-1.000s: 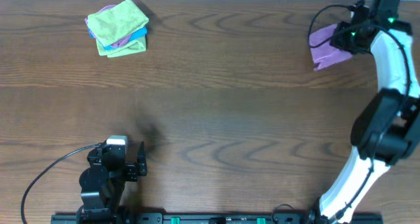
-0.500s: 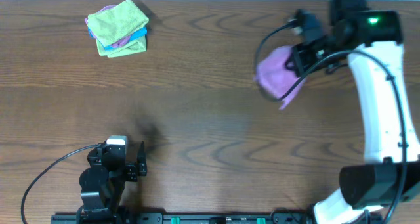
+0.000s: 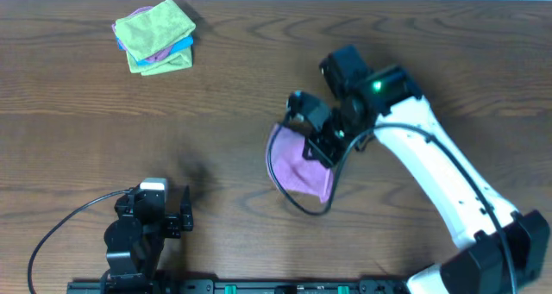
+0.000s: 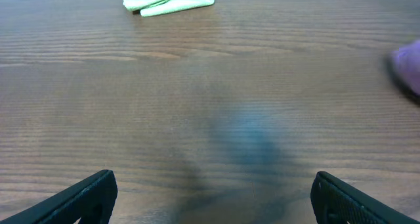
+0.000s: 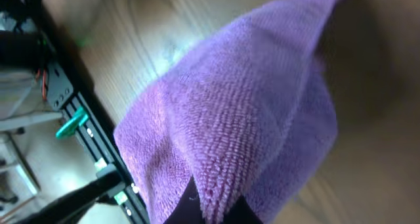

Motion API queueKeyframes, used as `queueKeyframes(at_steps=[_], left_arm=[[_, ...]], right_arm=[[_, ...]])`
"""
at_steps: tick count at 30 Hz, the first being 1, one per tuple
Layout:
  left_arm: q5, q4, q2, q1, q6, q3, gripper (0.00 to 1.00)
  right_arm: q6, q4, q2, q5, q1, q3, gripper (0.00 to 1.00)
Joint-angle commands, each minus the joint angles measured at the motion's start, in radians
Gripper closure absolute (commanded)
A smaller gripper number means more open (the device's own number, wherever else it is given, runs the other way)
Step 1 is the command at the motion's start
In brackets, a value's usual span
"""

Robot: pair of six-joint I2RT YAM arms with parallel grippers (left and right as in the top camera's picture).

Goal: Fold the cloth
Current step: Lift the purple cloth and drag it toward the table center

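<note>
My right fingers (image 5: 209,209) are pinched shut on an edge of the cloth (image 5: 230,112), which hangs bunched just below them. Over the last second I have swung it in from the far right corner to the middle of the surface (image 3: 259,87). Its lower part now hangs clear of the wood under those fingers, crumpled rather than spread. Folding hasn't begun; I judge it needs laying flat first. My left fingers (image 4: 211,196) stand wide apart, holding nothing, with the cloth well ahead and to their right. The green folded cloth (image 3: 153,27) lies far ahead, to their left.
</note>
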Motion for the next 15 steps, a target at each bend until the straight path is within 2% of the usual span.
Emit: queueKeyframes(at_steps=[1,5,7,10,12,13,14,15], left_arm=[[0.0,0.002,-0.006,-0.005,0.018,-0.01,0.05],[0.0,0.001,-0.006,-0.005,0.018,-0.01,0.05],[0.0,0.002,-0.006,-0.005,0.018,-0.01,0.05],[0.0,0.002,-0.006,-0.005,0.018,-0.01,0.05],[0.0,0.002,-0.006,-0.005,0.018,-0.01,0.05],[0.0,0.002,-0.006,-0.005,0.018,-0.01,0.05],[0.0,0.001,-0.006,-0.005,0.018,-0.01,0.05],[0.0,0.002,-0.006,-0.005,0.018,-0.01,0.05]], right_arm=[[-0.017,0.047,-0.085,-0.069,0.01,-0.105,0.99],[-0.002,0.134,-0.103,-0.06,0.042,-0.186,0.99],[0.052,0.219,-0.103,0.029,0.044,-0.206,0.99],[0.189,0.381,-0.103,0.259,0.027,-0.216,0.98],[0.346,0.505,-0.103,0.49,0.0,-0.216,0.98],[0.415,0.555,-0.103,0.595,-0.014,-0.215,0.94],[0.475,0.599,-0.103,0.694,-0.03,-0.212,0.68],[0.504,0.627,-0.103,0.748,-0.044,-0.208,0.12]])
